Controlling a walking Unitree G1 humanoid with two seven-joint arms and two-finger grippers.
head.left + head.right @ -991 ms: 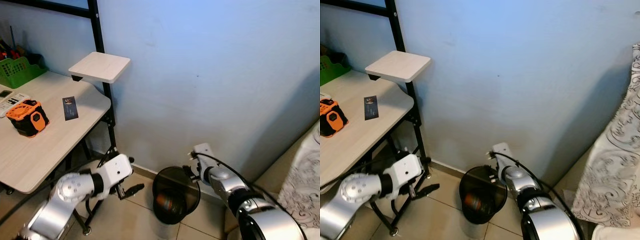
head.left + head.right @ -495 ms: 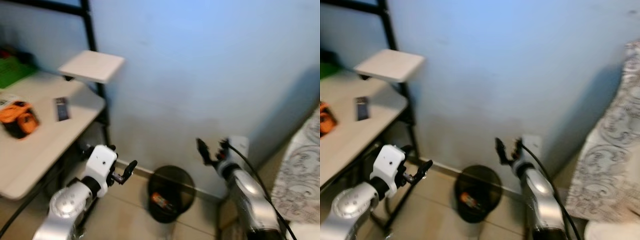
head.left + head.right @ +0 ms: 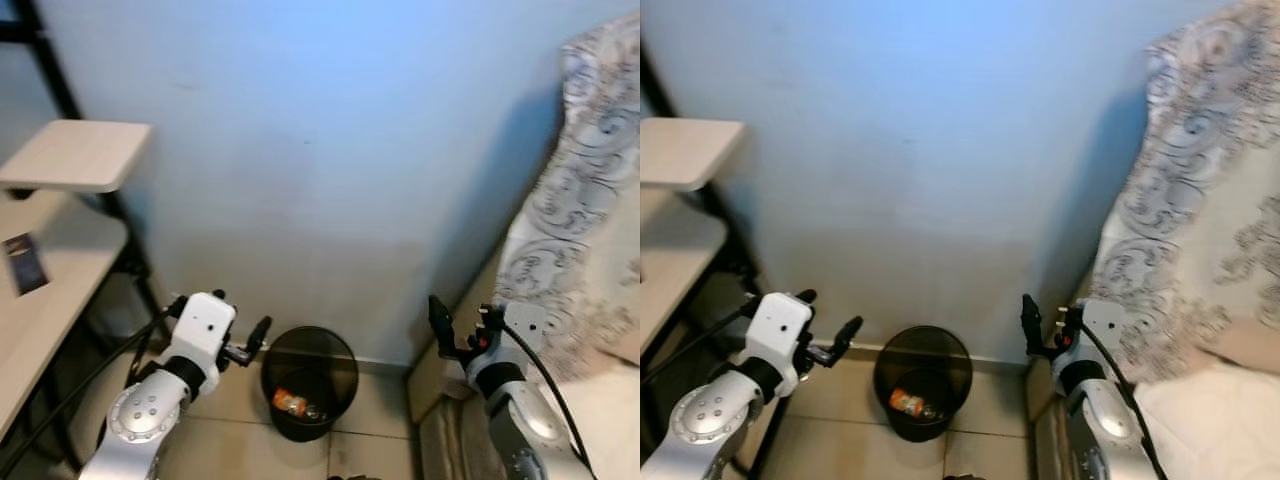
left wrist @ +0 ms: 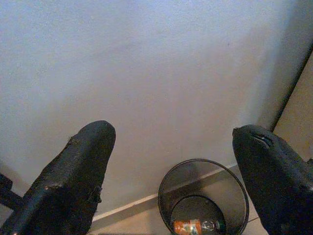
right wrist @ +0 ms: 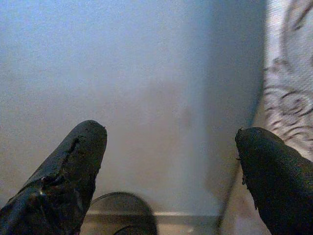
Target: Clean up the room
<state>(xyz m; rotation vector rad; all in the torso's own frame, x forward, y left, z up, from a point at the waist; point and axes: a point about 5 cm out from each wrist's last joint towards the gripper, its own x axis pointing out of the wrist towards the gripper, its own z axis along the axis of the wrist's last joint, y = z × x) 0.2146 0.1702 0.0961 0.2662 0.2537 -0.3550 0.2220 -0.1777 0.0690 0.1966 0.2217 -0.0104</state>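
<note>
Left wrist view: black bin (image 4: 203, 196) holds an orange can (image 4: 188, 227); both tools spread apart, empty.

A bin (image 3: 309, 382) stands against the wall (image 3: 330, 160) between my arms; table (image 3: 40, 300) left, bed (image 3: 590, 250) right.

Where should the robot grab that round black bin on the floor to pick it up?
Probably the top rim of the bin. It stands upright with its mouth open, against the wall, so a claw would best come from above on the room side and pinch the thin rim. The left claw, open, is nearer.
</note>
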